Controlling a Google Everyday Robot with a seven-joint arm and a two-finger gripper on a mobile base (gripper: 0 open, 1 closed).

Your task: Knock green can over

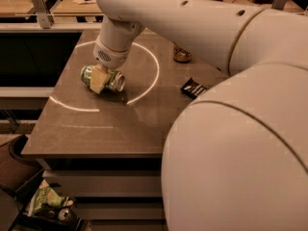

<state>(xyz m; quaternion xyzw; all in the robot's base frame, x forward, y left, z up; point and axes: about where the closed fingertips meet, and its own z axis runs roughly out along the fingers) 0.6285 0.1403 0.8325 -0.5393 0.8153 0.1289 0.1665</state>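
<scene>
The green can lies on its side on the brown table, near the left of a pale ring marked on the top. Its silver end faces right. My gripper comes down from above and sits right over the middle of the can, touching it. The gripper hides part of the can. My white arm fills the right and upper part of the view.
An orange-brown can stands at the back of the table, partly behind my arm. A dark packet lies at the right. A green bag lies on the floor at the lower left. The table's front edge is close.
</scene>
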